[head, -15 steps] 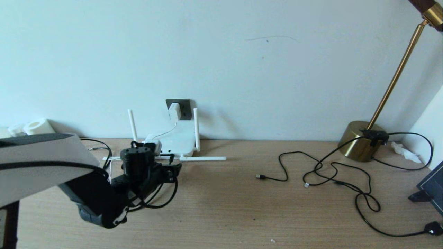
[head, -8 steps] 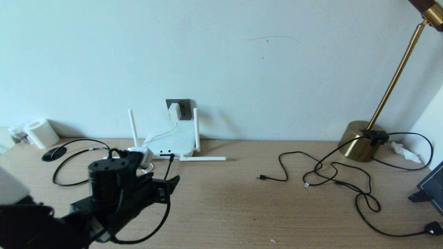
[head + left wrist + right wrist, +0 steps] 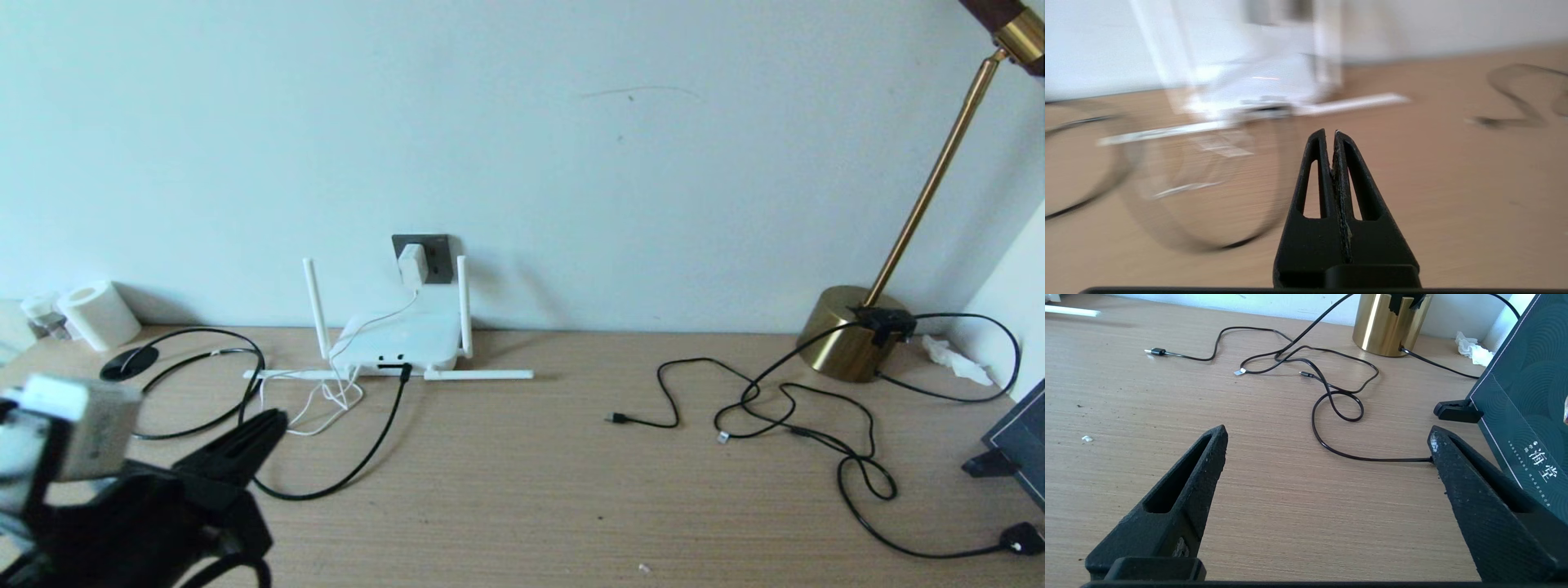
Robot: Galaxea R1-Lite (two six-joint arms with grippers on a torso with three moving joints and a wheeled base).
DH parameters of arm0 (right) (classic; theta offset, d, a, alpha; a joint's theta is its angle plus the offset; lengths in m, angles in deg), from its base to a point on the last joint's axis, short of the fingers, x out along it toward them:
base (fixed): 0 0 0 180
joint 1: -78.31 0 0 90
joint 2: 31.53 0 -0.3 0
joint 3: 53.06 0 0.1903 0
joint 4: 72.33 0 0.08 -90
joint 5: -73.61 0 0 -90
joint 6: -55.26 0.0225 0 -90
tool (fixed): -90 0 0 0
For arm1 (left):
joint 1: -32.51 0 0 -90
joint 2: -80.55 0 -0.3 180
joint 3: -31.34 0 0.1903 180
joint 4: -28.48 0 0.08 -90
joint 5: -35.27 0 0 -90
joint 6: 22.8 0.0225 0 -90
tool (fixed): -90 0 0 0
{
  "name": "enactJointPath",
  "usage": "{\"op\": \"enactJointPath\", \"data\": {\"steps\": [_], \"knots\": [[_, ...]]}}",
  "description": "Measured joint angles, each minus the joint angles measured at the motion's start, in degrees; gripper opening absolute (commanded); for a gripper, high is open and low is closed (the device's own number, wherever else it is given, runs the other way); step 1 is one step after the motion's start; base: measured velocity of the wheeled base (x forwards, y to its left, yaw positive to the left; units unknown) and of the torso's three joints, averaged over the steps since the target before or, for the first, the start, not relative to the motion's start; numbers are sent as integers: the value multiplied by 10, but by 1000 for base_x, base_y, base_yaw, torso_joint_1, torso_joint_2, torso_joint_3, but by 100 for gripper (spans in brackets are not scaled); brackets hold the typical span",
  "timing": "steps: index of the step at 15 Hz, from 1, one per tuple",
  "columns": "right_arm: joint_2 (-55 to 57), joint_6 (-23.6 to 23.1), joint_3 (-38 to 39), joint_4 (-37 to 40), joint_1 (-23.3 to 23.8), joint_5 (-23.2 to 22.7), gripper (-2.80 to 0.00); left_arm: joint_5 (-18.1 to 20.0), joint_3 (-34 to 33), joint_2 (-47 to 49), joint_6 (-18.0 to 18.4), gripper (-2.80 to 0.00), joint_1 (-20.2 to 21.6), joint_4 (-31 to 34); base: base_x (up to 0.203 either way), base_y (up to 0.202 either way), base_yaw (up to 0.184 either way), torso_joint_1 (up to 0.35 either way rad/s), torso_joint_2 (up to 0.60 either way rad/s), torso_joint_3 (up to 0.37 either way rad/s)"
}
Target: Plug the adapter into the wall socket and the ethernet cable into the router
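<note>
The white adapter (image 3: 412,265) sits in the dark grey wall socket (image 3: 434,248), and its thin white cord runs down to the router (image 3: 400,336). The white router lies against the wall with two antennas up and two flat on the table. The black ethernet cable (image 3: 405,372) has its plug at the router's front edge and curves down across the table. My left gripper (image 3: 277,420) is shut and empty at the lower left; the left wrist view shows its tips (image 3: 1330,132) pointing at the blurred router (image 3: 1257,81). My right gripper (image 3: 1327,432) is open over bare table.
A brass lamp base (image 3: 849,331) stands at the back right, with thin black cords (image 3: 775,404) sprawled in front of it. A dark green box (image 3: 1020,437) sits at the right edge. A white roll (image 3: 98,314) and a black disc (image 3: 128,363) lie at the back left.
My left arm has drawn back from the router toward the lower left. The ethernet cable stays at the router's port and now lies loose on the table.
</note>
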Motion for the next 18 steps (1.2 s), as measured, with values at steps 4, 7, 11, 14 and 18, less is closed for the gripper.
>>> {"op": "enactJointPath", "data": {"steps": [4, 7, 11, 14, 18], "knots": [[0, 5, 0, 0, 0, 0, 0, 32, -40, -188, 20, -280, 234, 106, 0, 0, 0, 0, 0, 0], [0, 6, 0, 0, 0, 0, 0, 172, -36, -395, 43, -280, 300, 331, 0, 0, 0, 0, 0, 0], [0, 11, 0, 1, 0, 1, 0, 287, -33, -589, 20, -280, 314, 645, 0, 0, 0, 0, 0, 0], [0, 20, 0, 0, 0, 2, 0, 169, -44, -650, 5, -280, 316, 618, 0, 0, 0, 0, 0, 0], [0, 21, 0, 0, 0, 2, 0, 257, -48, -668, -8, -280, 317, 658, 0, 0, 0, 0, 0, 0]]}}
